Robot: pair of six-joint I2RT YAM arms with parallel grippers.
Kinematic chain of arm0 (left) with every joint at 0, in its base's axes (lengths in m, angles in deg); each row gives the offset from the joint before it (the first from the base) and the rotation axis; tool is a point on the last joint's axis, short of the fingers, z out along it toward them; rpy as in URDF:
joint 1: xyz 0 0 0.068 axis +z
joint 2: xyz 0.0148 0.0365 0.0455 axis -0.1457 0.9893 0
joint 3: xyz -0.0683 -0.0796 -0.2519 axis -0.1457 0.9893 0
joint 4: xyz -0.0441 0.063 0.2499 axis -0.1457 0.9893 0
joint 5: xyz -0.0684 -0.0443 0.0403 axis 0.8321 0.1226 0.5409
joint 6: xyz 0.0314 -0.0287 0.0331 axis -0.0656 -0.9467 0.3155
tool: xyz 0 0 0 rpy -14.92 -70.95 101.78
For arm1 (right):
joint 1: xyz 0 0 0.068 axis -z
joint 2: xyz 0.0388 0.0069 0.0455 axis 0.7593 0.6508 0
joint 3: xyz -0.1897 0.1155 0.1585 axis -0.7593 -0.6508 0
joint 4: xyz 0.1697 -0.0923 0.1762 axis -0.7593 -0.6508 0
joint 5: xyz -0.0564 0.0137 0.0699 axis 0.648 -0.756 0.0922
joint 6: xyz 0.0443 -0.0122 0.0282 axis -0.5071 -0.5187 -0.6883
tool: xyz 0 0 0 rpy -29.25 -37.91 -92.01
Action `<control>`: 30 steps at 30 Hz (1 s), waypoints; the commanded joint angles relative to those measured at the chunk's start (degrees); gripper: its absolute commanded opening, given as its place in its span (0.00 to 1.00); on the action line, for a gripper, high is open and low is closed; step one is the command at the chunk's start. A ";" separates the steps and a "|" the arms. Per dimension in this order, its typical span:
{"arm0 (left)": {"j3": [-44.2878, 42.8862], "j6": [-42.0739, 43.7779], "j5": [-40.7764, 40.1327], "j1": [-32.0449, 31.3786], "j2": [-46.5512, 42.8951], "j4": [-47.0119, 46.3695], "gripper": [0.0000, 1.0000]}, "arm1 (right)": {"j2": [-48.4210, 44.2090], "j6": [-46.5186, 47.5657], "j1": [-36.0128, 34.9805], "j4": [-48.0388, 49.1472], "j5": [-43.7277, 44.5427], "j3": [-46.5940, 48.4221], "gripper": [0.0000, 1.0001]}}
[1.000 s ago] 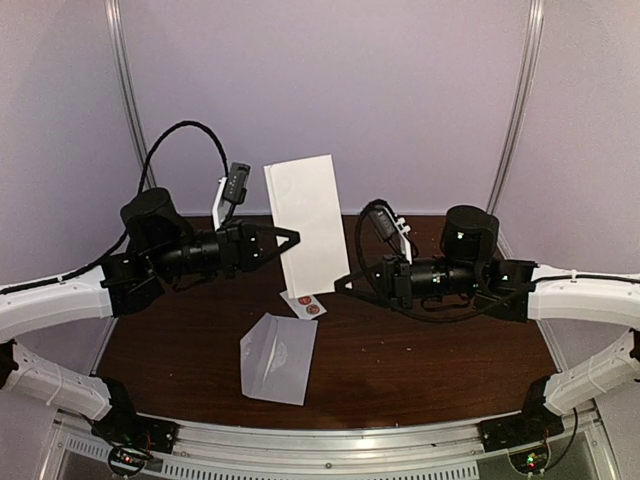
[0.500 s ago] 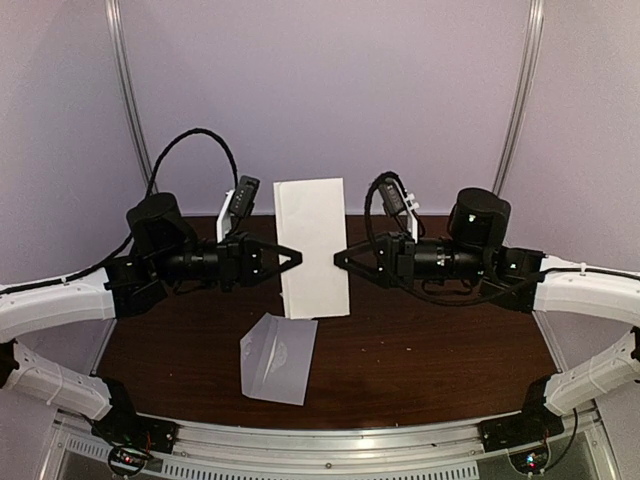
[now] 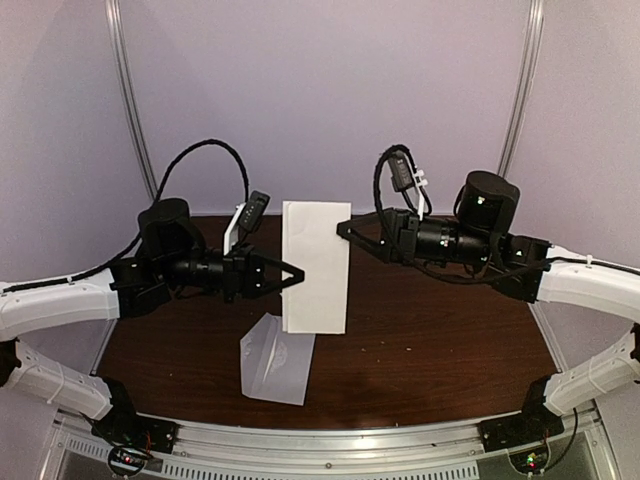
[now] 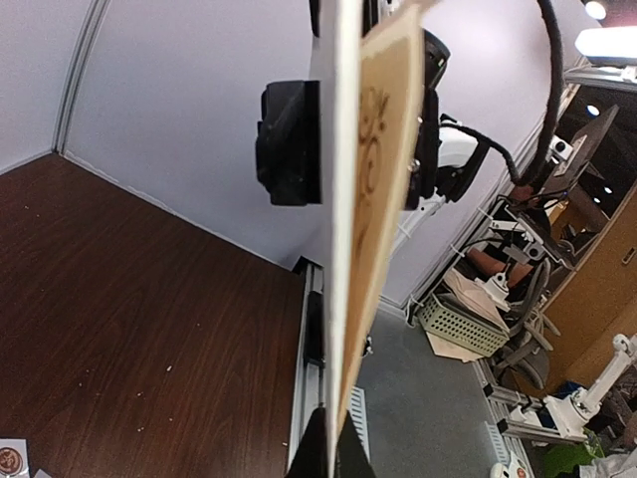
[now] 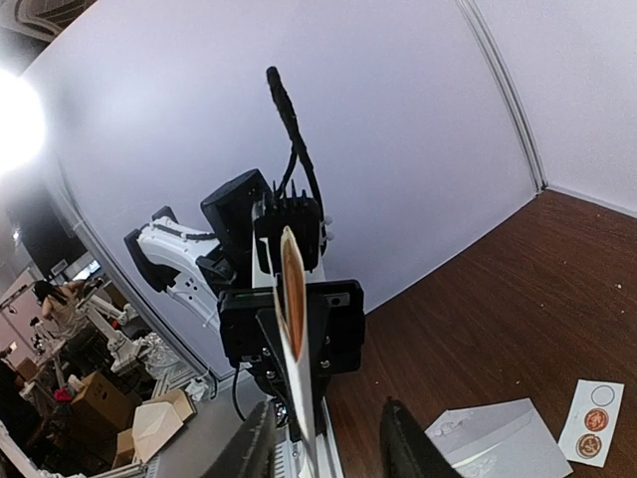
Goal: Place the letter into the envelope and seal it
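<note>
Item: letter (image 3: 316,265), upright in mid-air, pinched at one edge by my left gripper (image 3: 298,277). My right gripper (image 3: 345,228) has its jaws spread, gripping nothing, by the top corner. Envelope (image 3: 278,358) flat on table (image 3: 430,340) below; risk: a one-edge hold may let the sheet swing or slip.

Dark wooden tabletop (image 3: 430,340) carrying two paper items.
The pale envelope (image 3: 278,358) lies flat toward the near edge; a small white sticker strip (image 5: 592,418) with two round stickers rests near it.
</note>
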 commanded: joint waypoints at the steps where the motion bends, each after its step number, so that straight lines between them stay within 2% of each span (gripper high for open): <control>1: 0.42 2.03 2.56 0.10 0.29 0.18 0.00 | -0.71 0.17 1.48 0.50 3.40 2.59 0.17; 2: 0.47 2.23 2.61 0.10 0.29 0.51 0.00 | -0.64 0.07 1.63 0.82 3.17 2.64 0.04; 3: 0.49 2.45 2.61 0.10 0.29 0.84 0.00 | -0.61 0.01 1.78 1.13 2.90 2.65 0.00; 7: 0.60 2.75 2.31 0.10 0.24 1.74 0.00 | -0.44 -0.36 2.05 1.82 2.08 2.56 0.00; 8: 0.67 2.81 2.27 0.10 0.24 1.78 0.00 | -0.36 -0.44 2.14 1.76 2.07 2.63 0.11; 9: 0.76 2.76 2.32 0.10 0.20 1.78 0.00 | -0.34 -0.64 2.17 1.77 2.12 2.58 0.29; 10: 0.82 2.83 2.36 0.11 0.20 1.77 0.00 | -0.32 -0.76 2.21 1.86 2.18 2.57 0.34; 11: 0.78 2.88 2.39 0.10 0.27 1.84 0.00 | -0.26 -0.87 2.28 1.87 2.28 2.52 0.34; 12: 0.81 2.94 2.45 0.10 0.28 1.91 0.00 | -0.25 -0.99 2.35 2.07 2.31 2.48 0.27; 14: 0.75 3.14 2.59 0.10 0.36 2.19 0.00 | -0.33 -1.13 2.50 2.46 2.37 2.39 0.02; 19: 0.81 3.84 0.76 0.10 -0.05 3.46 0.00 | -0.34 -0.97 2.63 1.73 2.96 2.38 0.00; 20: 0.78 3.91 -0.54 0.11 -0.29 3.88 0.00 | -0.34 -0.89 2.65 1.28 3.40 2.32 0.11; 22: 0.19 4.38 -5.02 0.25 -1.11 6.57 0.00 | -0.78 -0.77 2.67 0.00 4.80 1.94 0.42; 24: -1.15 5.77 -9.24 1.42 -1.44 11.56 0.00 | -1.50 -0.71 2.77 -1.37 6.80 1.20 0.62; 26: -1.66 6.52 -10.44 3.55 -1.62 15.05 0.00 | -2.33 -0.77 2.75 -3.15 9.03 0.03 0.72; 30: 0.02 7.02 -10.03 8.96 -3.32 18.64 0.00 | -3.59 -1.59 2.41 -7.53 12.52 -3.15 0.79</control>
